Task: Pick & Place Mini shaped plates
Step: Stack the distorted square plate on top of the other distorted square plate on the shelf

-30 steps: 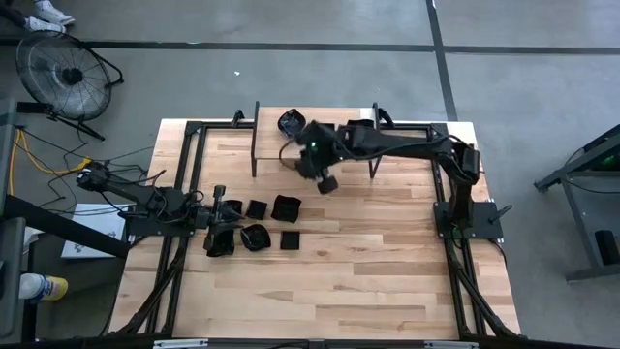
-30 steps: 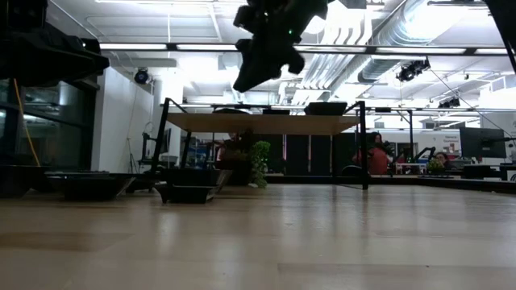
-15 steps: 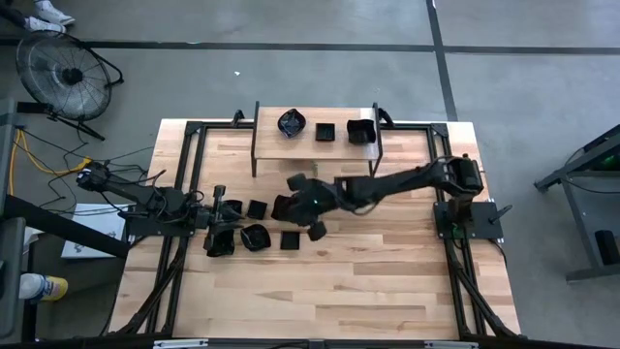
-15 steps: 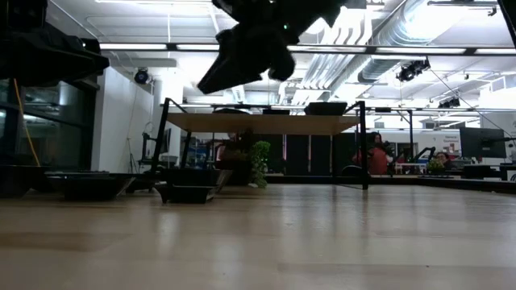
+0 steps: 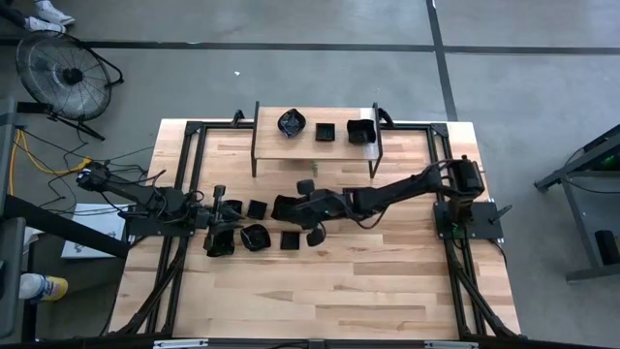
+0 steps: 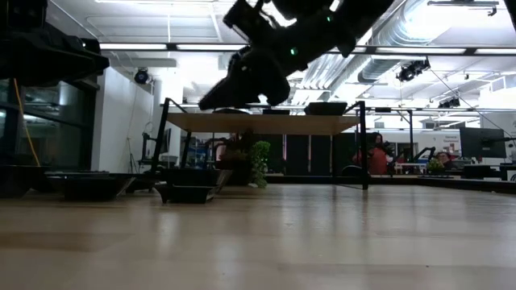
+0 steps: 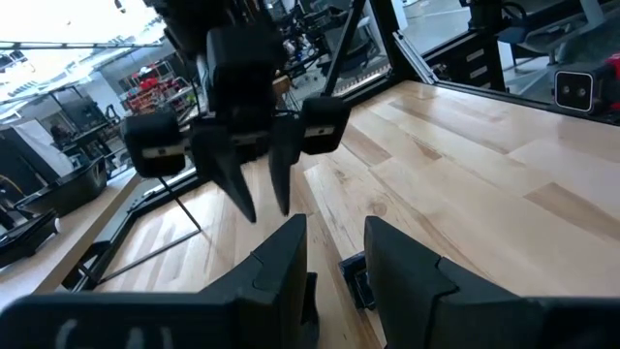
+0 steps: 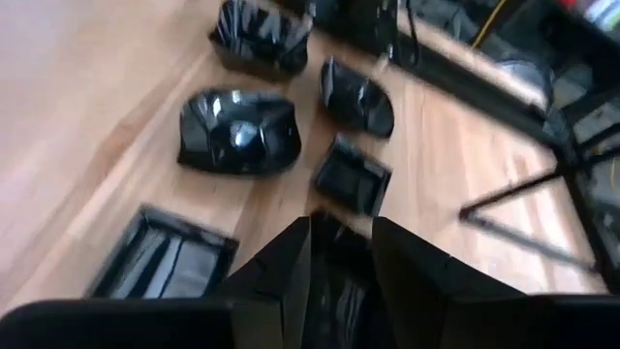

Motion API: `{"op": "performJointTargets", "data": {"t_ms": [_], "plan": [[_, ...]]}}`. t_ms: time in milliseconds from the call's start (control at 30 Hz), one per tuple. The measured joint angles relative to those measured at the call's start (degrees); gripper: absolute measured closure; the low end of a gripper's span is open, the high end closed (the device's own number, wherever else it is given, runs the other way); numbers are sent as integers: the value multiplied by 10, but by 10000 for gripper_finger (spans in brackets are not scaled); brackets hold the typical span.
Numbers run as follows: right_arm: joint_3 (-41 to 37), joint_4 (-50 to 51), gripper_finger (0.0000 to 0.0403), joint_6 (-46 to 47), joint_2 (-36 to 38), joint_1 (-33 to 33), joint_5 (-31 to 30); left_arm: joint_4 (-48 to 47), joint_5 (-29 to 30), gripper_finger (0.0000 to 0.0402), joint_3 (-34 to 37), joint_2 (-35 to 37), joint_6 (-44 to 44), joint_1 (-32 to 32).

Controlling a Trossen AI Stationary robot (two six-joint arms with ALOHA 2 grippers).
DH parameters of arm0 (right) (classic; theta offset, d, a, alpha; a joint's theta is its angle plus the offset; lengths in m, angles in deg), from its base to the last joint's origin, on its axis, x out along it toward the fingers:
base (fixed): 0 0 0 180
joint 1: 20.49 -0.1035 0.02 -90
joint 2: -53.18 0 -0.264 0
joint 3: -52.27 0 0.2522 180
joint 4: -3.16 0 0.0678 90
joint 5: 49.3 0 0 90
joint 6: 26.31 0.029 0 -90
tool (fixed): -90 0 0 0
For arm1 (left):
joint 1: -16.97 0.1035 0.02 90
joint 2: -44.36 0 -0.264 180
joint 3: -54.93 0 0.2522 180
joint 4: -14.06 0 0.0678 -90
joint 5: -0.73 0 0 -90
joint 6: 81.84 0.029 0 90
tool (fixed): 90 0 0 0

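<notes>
Approach stage of a pick. My right gripper [image 7: 263, 208] hangs above the table [image 5: 387, 271], fingers slanting forward, parted and empty. The mini shaped plates [image 8: 237, 131] are clustered directly beneath and just ahead of it. A small square plate [image 8: 352, 174] sits nearest my fingertips, and a dark shape between them seems to be another plate, though I cannot tell its outline. My left gripper [image 7: 334, 225] waits raised beside the same cluster, facing the right gripper, also parted and holding nothing.

I judge that no plate is taken yet. The next move calls for choosing one plate, setting the fingers astride its raised rim, descending and clenching without nudging its close neighbours.

The high view shows the raised shelf [image 5: 315, 147] well behind my right gripper, carrying three plates [image 5: 325, 131], which is probably the destination. The right wrist view most clearly separates the plate shapes. The low view confirms clear air between the right gripper and the table.
</notes>
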State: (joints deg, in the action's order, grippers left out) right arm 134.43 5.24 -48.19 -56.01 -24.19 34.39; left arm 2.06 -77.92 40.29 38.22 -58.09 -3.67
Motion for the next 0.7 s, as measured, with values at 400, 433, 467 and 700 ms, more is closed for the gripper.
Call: {"op": "performJointTargets", "data": {"t_ms": [400,433,467,700], "plan": [[0,-18,295,-5,0,23,16,0,0,299,0,0,0,0],[0,-14,295,-4,0,26,24,0,0,299,0,0,0,0],[0,-11,295,-1,0,29,33,0,0,299,0,0,0,0],[0,105,295,4,0,41,102,0,0,299,0,0,0,0]]}}
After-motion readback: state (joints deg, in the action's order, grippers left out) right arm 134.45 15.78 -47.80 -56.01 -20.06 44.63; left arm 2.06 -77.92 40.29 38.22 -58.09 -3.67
